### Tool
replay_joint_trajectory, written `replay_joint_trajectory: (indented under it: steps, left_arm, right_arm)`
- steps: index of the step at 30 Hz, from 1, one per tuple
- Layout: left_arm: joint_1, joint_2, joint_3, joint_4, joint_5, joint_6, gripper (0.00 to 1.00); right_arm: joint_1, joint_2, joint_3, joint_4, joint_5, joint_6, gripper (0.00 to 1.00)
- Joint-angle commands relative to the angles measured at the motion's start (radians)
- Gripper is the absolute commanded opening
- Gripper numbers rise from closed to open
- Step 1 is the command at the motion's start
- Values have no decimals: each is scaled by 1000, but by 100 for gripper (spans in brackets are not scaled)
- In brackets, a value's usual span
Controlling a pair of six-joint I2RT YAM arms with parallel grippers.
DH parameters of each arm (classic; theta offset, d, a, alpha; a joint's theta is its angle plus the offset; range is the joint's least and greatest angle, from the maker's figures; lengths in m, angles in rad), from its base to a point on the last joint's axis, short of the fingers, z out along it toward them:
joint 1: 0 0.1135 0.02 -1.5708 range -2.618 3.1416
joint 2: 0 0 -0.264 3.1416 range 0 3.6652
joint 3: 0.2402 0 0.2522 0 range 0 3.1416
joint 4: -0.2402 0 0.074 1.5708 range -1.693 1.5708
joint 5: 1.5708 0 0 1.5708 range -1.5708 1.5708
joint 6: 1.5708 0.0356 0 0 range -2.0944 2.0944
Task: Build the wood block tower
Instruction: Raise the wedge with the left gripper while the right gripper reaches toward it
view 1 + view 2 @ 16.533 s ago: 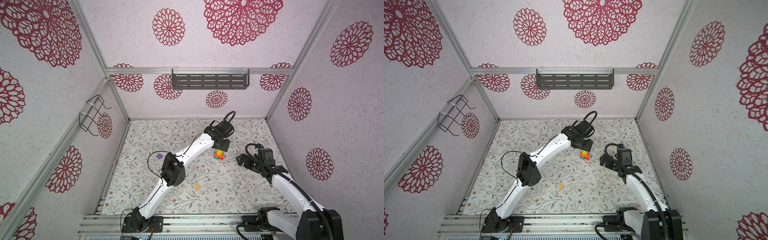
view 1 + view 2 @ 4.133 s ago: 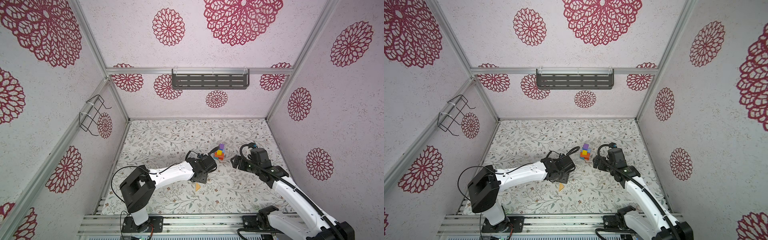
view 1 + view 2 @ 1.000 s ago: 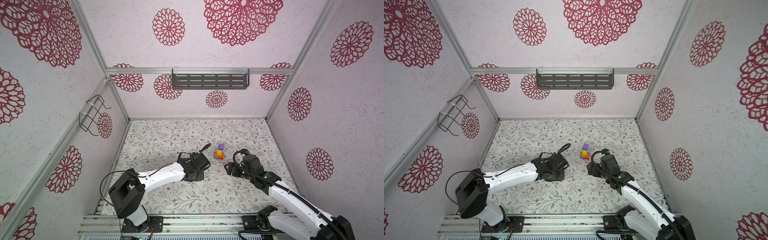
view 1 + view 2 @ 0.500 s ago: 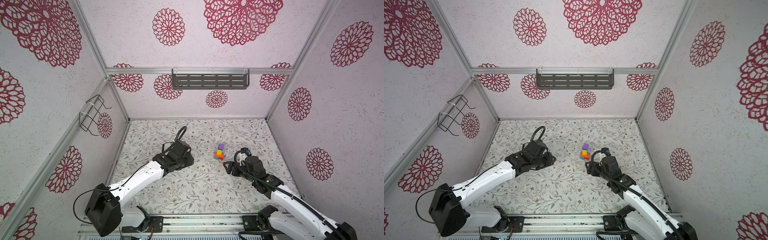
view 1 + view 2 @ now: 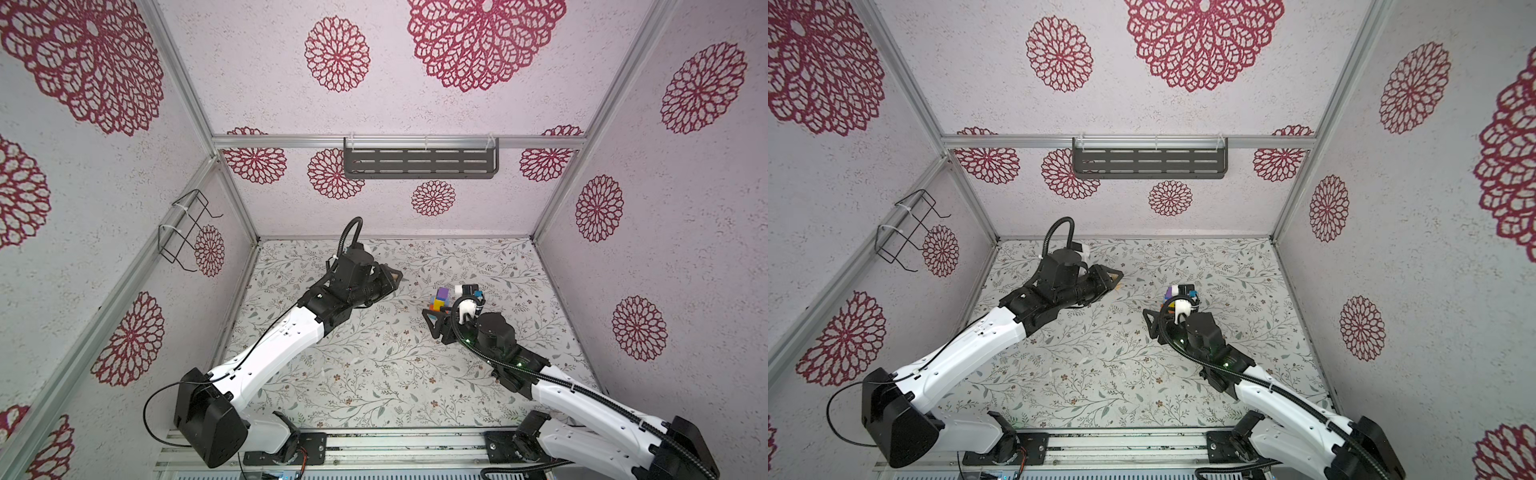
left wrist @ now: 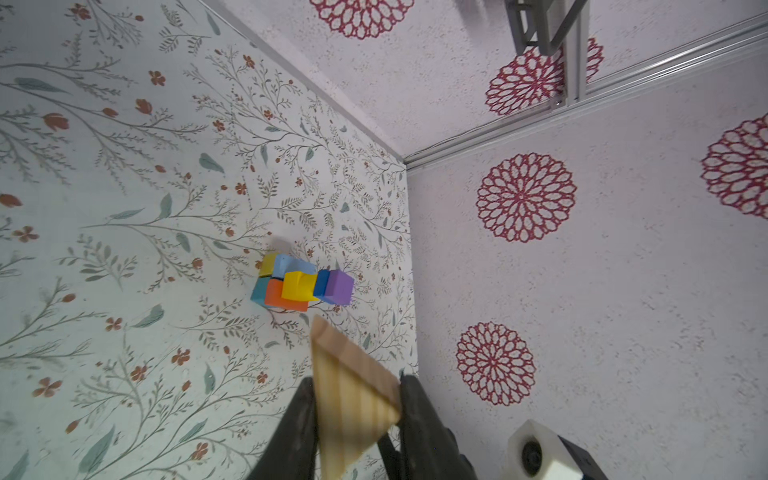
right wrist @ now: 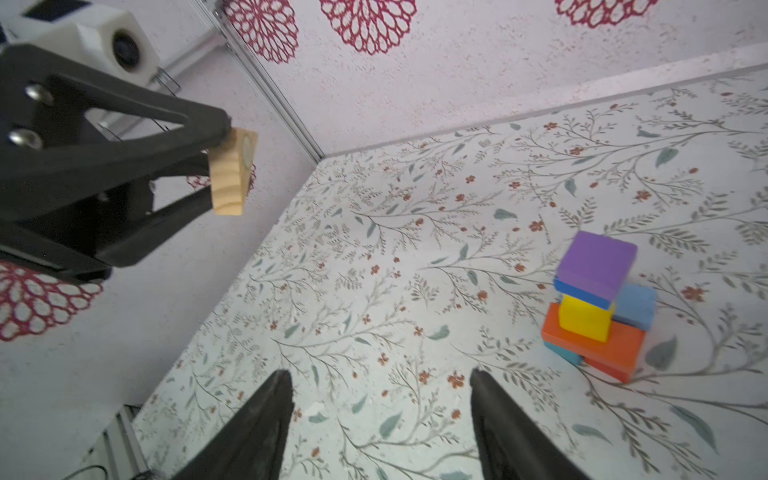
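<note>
Now we hold the unpainted triangular wooden wedge point(image 6: 345, 374) clamped in our left gripper point(image 6: 359, 386), tip toward the slim multicoloured block tower point(image 6: 299, 286) yet well apart from it, while our right gripper point(image 7: 379, 373) gapes empty nearer that tower.

White arm shells point(image 5: 282, 345), black joints point(image 5: 328, 307), ribbed black cables point(image 5: 343, 241).

Holding the wedge point(image 7: 230, 178) in the left gripper point(image 6: 358, 384), up off the table point(image 5: 365, 374), well left of the tower point(image 5: 441, 300). Standing the tower on the table, right of its middle. Hovering the right gripper point(image 7: 380, 392) just before the tower, on the near side, apart from it.
</note>
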Motion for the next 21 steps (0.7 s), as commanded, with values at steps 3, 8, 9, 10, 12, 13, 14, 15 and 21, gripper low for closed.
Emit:
replay_joint_trajectory:
  steps: [3,8,9,10,12,13,14,15,21]
  left_arm:
    - [17,45,68,36,44,-23,26]
    - [37,73,86,51,85,-27,26]
    - [41,77,87,53,90,-28,26]
    - [44,80,89,55,94,-28,26]
    - [50,84,90,56,103,-28,25]
    - [52,86,90,59,106,-28,26]
    - [55,88,91,62,110,-28,25]
    - [58,90,92,65,114,-29,25]
    - [65,103,117,74,140,-26,25]
  right_arm:
    - [17,51,79,167,27,-47,62]
    - [20,104,128,209,18,-67,56]
    - [20,116,139,214,12,-71,54]
    - [21,123,148,219,8,-71,53]
    - [21,138,166,228,3,-69,51]
    - [21,144,173,233,1,-69,51]
    - [21,151,183,237,1,-67,51]
    - [21,159,193,239,-1,-66,51]
    - [21,219,249,239,-7,-62,64]
